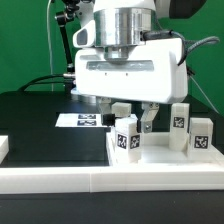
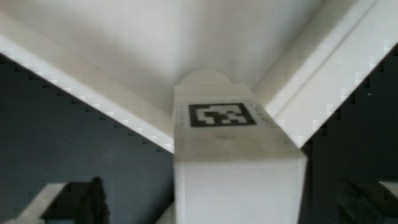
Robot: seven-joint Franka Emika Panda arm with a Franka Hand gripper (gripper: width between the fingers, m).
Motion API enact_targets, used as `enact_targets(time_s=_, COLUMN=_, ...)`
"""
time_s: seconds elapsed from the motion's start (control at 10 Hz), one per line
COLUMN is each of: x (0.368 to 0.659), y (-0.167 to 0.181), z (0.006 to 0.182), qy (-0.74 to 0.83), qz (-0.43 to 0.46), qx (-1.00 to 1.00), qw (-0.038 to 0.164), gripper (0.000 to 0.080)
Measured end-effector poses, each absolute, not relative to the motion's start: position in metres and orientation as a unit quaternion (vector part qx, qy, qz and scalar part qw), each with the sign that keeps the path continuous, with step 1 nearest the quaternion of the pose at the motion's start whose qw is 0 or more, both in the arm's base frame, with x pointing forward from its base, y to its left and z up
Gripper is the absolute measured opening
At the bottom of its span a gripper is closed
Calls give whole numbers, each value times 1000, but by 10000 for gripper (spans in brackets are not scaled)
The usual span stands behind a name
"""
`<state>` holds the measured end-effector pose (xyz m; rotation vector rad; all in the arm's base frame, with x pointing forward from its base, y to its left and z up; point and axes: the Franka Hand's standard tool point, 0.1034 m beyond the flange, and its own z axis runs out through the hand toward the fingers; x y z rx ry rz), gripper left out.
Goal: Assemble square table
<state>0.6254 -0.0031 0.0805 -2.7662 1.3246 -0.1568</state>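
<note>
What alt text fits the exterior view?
A white robot arm's open tool hangs over a white tagged leg standing on a white slab. Two more tagged legs stand toward the exterior view's right; a tag sheet lies behind on the black table.

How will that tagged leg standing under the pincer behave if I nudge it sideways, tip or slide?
Probably tip: the leg stands upright, taller than wide, on the white slab. It looks like stiff, light plastic, so it should not flex. The open pincer straddles it, so a stray finger could knock it over.
</note>
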Motion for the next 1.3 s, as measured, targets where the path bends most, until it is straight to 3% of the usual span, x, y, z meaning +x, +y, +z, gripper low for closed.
enact_targets(time_s=1.3, x=628, y=6, z=78, qy=85, qz=-65, qx=-994, qw=17, gripper=649)
